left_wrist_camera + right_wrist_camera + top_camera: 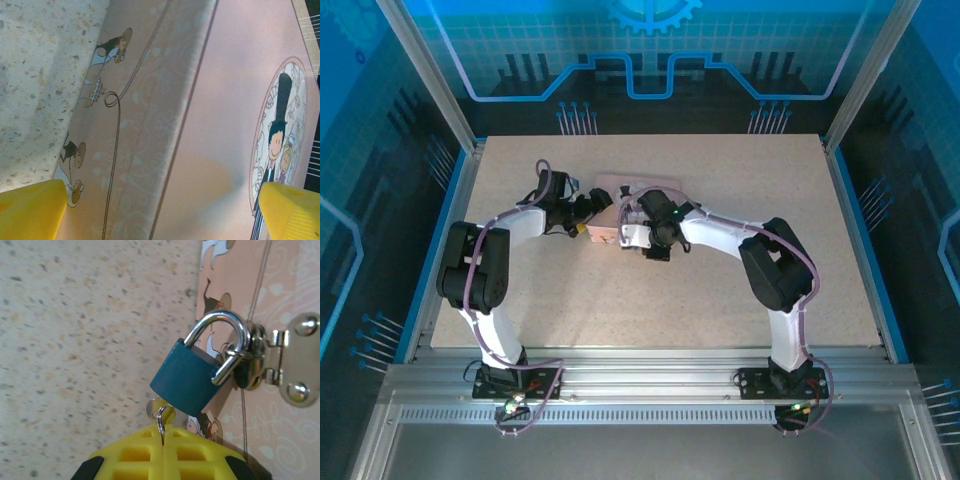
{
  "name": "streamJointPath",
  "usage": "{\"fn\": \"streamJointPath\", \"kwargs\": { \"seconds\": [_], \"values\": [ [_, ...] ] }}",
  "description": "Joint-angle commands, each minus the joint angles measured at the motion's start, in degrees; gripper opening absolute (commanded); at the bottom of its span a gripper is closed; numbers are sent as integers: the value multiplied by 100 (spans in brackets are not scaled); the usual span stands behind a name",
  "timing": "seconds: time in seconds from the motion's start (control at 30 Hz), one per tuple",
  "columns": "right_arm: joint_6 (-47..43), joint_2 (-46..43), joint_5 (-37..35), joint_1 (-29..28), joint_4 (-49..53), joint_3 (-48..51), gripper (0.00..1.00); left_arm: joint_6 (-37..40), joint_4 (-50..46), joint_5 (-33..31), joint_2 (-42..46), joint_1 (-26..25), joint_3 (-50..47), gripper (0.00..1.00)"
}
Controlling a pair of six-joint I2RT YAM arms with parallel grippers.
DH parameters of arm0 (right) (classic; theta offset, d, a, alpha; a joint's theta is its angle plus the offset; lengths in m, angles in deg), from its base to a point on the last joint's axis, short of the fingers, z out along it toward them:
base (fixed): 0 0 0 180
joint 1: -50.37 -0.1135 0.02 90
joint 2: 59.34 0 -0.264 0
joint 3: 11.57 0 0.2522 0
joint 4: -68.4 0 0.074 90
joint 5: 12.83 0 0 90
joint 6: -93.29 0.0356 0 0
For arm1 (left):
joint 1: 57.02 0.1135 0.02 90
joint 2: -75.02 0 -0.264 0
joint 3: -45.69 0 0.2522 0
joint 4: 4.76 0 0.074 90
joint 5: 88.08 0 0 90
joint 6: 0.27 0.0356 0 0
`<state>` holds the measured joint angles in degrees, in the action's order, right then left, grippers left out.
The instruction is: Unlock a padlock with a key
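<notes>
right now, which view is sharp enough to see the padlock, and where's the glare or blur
Right wrist: padlock crisp, hard glare on its shackle and the hasp; right gripper at the bottom edge, shut on the key ring, slightly soft. Left wrist: pink box soft-focus, yellow fingertips blurred. Top external: even light, padlock too small to make out.

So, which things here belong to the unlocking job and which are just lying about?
Job: padlock; key in its base, ring pinched by the shut right claw; hasp the padlock hangs on; pink box.
Just there: table; open left claw over the box.
</notes>
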<state>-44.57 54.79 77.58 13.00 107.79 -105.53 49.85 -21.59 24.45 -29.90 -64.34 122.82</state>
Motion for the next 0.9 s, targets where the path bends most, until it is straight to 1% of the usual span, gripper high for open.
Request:
{"fn": "streamJointPath", "kwargs": {
  "seconds": [0.0,0.07,0.13,0.23,0.33,0.4,0.6,0.7,0.8,0.87],
  "values": [
    [-207,-230,157,97,-574,-207,0,152,-241,165,22,-77,255,99],
    [-201,-182,234,124,-536,-291,0,179,-264,180,-40,-80,336,99],
    [-93,-125,475,171,-291,-485,0,206,-316,171,-78,-81,399,99],
    [165,-43,409,199,43,-655,0,212,-310,182,-42,-77,383,99],
    [216,-270,608,159,-225,-199,0,164,-120,174,61,-86,219,99],
    [174,-413,419,56,-593,185,0,143,-36,184,138,-86,107,99],
    [168,-680,208,-104,-958,729,0,69,294,113,650,-86,-518,99],
    [117,-815,144,-165,-1094,840,0,-23,529,87,1048,-86,-1006,99],
    [141,-846,171,-166,-1051,798,0,-242,974,143,1448,-202,-1608,99],
    [158,-842,179,-174,-1043,778,0,-382,1294,119,1667,-390,-1988,99]
  ]
}}
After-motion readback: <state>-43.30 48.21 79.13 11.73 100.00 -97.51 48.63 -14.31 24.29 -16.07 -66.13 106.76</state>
